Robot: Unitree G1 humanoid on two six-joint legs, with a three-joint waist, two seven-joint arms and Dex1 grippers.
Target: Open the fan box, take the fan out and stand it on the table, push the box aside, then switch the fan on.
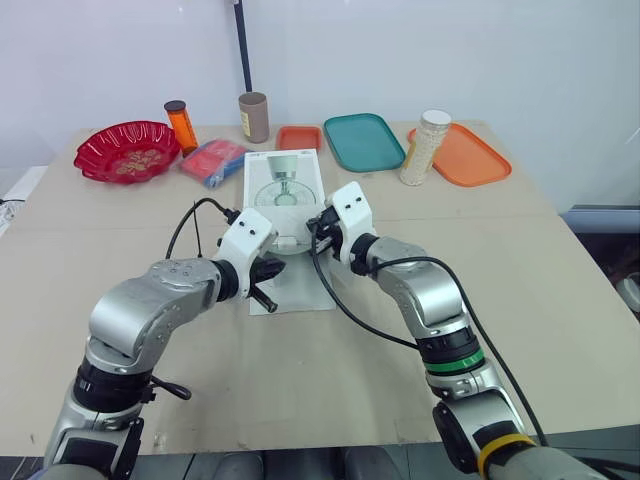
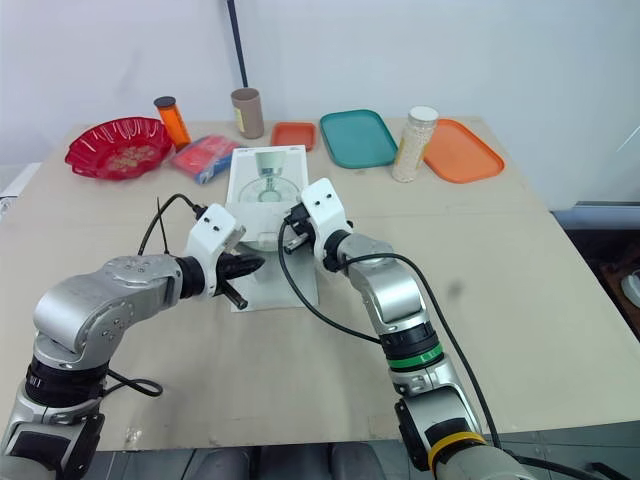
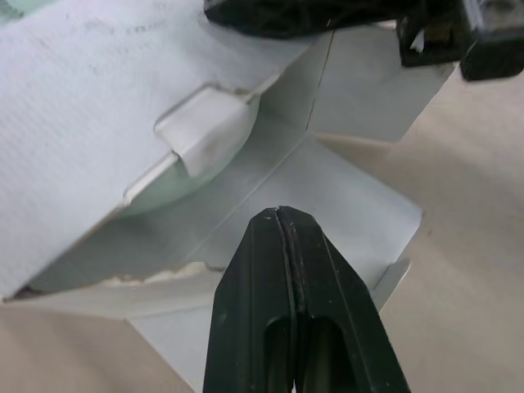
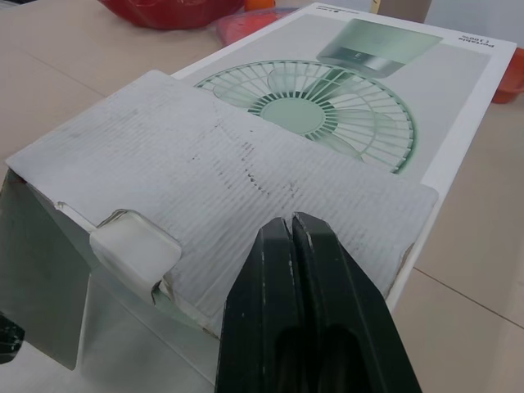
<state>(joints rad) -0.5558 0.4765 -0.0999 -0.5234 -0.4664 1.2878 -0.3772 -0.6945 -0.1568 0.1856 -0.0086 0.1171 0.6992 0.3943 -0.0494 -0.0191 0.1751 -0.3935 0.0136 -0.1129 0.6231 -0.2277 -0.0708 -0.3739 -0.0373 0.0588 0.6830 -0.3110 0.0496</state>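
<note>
The white fan box, printed with a green fan, lies flat in the middle of the table. Its near end is open, with a flap folded down onto the table. A pale green edge of the fan shows inside the opening. My left gripper is shut, its tip just in front of that opening, over the lowered flap. My right gripper is also shut and rests on the box's top flap at the near end. Both grippers meet at the box's near end.
Behind the box stand a red bowl, an orange bottle, a brown tube, a red and blue packet, a small orange tray, a teal tray, a tall jar and an orange tray.
</note>
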